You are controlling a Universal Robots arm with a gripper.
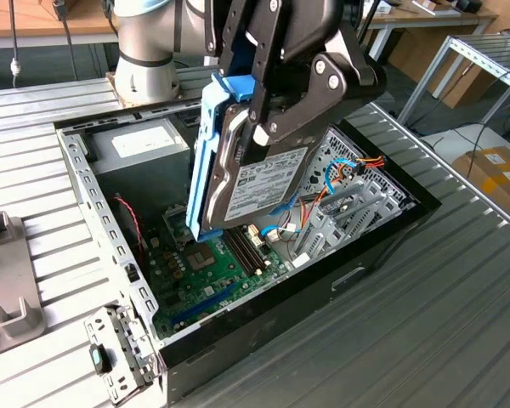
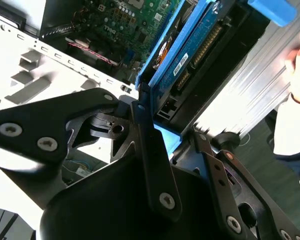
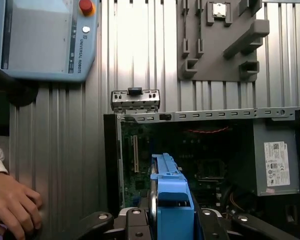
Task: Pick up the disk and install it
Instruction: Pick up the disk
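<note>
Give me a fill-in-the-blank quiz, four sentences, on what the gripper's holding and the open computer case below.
1. The gripper is shut on the disk, whose label is ____.
2. The rails framing the disk are ____.
3. The circuit board in the open computer case is ____.
4. In the first wrist view, a person's ____ rests on the table.
Missing words: white; blue; green; hand.

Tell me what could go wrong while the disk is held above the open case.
1. The hand grips the disk tilted above the motherboard; a slip could drop it onto the board.
2. Loose coloured cables lie near it and might snag.
3. A person's fingers rest on the table beside the case, perhaps too close to the work.
</note>
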